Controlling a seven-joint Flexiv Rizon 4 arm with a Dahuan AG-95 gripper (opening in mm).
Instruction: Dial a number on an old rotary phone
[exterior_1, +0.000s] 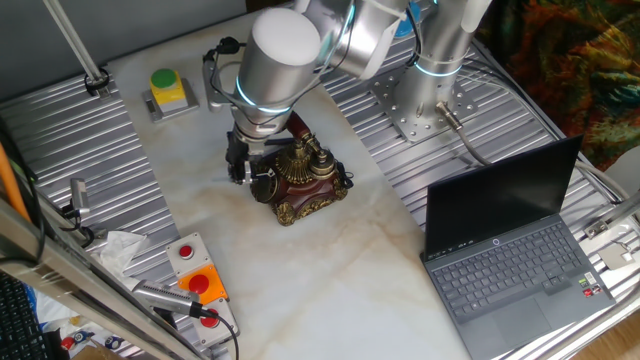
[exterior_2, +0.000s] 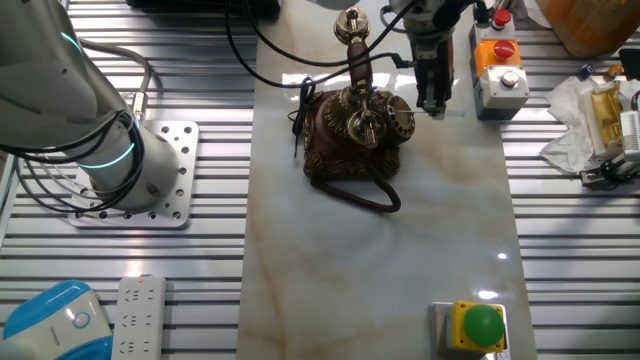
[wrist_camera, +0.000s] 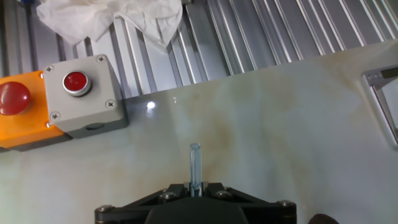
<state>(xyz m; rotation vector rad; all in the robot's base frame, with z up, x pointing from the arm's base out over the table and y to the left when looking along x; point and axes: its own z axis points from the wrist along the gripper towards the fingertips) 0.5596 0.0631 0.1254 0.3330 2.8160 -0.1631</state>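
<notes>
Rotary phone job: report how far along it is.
Done: the hand has come over the table beside the rotary phone. In hand: it hovers off to the phone's side, fingers together around a thin pin. Left: the dial shows no contact; handset on its cradle.

The old rotary phone (exterior_2: 350, 135) has a dark red body with brass-gold trim. The table (exterior_2: 380, 270) is pale marble with beige veins. At lower right, a green button (exterior_2: 484, 322) sits on a yellow box. The laptop (exterior_1: 510, 250) is dark grey.
</notes>
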